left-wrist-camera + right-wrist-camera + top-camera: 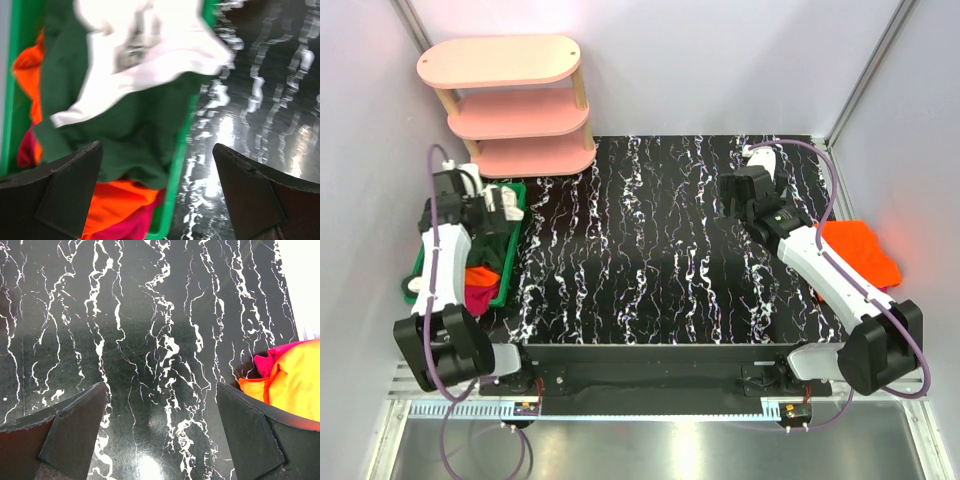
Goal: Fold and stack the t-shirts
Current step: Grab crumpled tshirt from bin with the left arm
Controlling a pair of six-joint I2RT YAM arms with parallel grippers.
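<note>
Left tool (156, 147) released over green bin (175, 180) rim, right tool (161, 385) released above marbled table (150, 315), orange t-shirt (295, 385) at its edge

A bin (513, 215) sits at the 9 o'clock edge of the tabletop (650, 250). In it the printed t-shirt (145, 45) lies on top of the other t-shirts (115, 205), with the left end effector (156, 147) above the bin's far half. A three-tier shelf (510, 105) stands at 11 o'clock, just behind the bin. At the 3 o'clock edge lies a second pile of t-shirts (860, 250), to the right of the right arm, whose end effector (162, 385) is over bare tabletop toward 1 o'clock.
</note>
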